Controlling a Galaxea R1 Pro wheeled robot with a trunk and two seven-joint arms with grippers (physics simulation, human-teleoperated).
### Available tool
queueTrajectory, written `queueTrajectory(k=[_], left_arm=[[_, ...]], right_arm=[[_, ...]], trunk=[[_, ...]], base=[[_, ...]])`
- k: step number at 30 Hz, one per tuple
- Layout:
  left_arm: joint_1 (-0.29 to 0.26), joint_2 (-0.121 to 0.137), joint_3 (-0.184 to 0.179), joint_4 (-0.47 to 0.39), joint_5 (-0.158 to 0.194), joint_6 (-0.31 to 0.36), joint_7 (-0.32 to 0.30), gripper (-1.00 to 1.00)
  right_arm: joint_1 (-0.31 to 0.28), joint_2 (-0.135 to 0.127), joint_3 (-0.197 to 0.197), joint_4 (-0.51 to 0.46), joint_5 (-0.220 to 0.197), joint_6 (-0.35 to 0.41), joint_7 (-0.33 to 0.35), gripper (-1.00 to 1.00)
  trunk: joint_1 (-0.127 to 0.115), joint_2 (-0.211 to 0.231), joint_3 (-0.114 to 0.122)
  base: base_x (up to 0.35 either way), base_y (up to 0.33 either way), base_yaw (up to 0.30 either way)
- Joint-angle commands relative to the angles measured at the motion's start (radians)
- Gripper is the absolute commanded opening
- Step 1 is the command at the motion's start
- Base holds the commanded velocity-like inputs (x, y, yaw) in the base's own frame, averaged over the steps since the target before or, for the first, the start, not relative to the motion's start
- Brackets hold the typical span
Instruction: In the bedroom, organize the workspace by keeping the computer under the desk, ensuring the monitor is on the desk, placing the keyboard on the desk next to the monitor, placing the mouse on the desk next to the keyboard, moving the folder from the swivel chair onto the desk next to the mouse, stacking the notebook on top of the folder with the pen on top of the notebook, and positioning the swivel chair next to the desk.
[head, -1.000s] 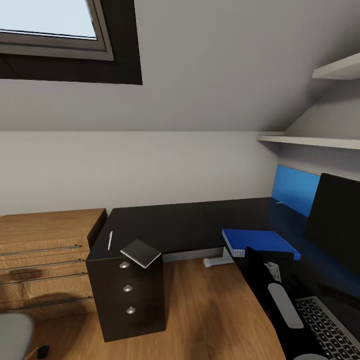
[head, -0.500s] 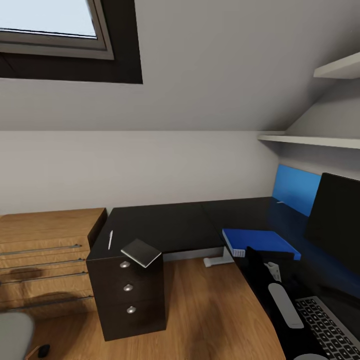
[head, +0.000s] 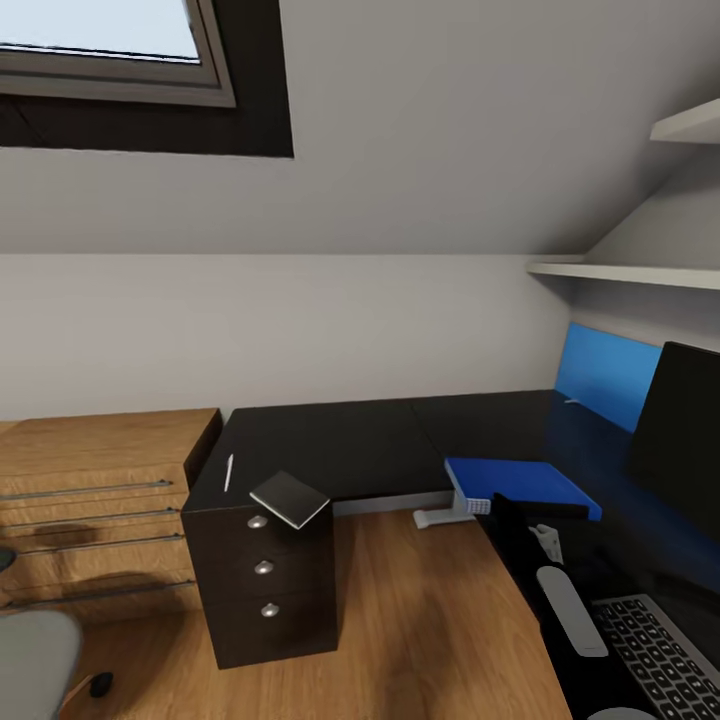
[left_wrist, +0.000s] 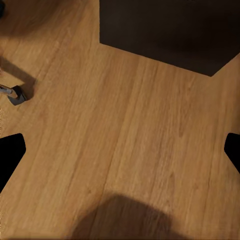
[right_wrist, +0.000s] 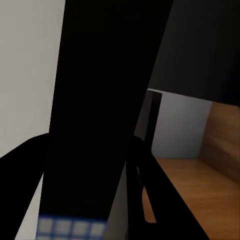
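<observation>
Desk (head: 370, 445): L-shaped, glossy black top, blue back panel at the right, white foot under the corner, dark unit of 3 drawers at the left end.
Folder (head: 520, 482): bright blue, held in the right gripper above the desk's right wing, white page edges toward the front.
Notebook (head: 290, 497): grey, on the front corner above the drawers, partly overhanging the edge.
Pen (head: 229, 472): slim, white, just beside the notebook, toward the light-wood cabinet (head: 100, 500).
Monitor (head: 688, 430): black screen, upright at the right edge of view.
Keyboard (head: 655, 655): grey frame, black keys, lower right.
Swivel chair (head: 35, 660): grey seat at the lower left corner (1 caster (left_wrist: 16, 95) seen on the wood floor (left_wrist: 120, 150) in the left wrist view).
Left gripper (left_wrist: 120, 152): fingers spread wide, empty, over the floor.
Right gripper: holding the folder.
</observation>
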Motion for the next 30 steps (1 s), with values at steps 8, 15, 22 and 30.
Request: queueTrajectory(k=[8, 15, 22, 30], left_arm=[[-0.001, 0.000, -0.001, 0.000, 0.010, -0.003, 0.004, 1.00], [-0.001, -0.001, -0.001, 0.000, 0.010, -0.003, 0.006, 1.00], [-0.001, -0.001, -0.001, 0.000, 0.010, -0.003, 0.006, 1.00], [-0.001, -0.001, -0.001, 0.000, 0.009, -0.003, 0.006, 1.00]], right_arm=[[0.000, -0.001, -0.001, -0.002, -0.006, 0.007, -0.003, -1.00], [0.000, 0.000, -0.003, -0.002, -0.006, 0.004, -0.005, -1.00], [0.000, 0.001, -0.003, -0.002, -0.006, 0.003, -0.007, -1.00], [0.000, -0.001, -0.004, -0.002, -0.006, 0.005, -0.008, -1.00]], trunk=[[0.000, -0.001, -0.007], [0.000, -0.001, -0.008], [0.000, -0.001, -0.008], [0.000, -0.001, -0.013]], base=[[0.000, 0.000, 0.040], [0.000, 0.000, 0.003], [0.000, 0.000, 0.000], [0.000, 0.000, 0.000]])
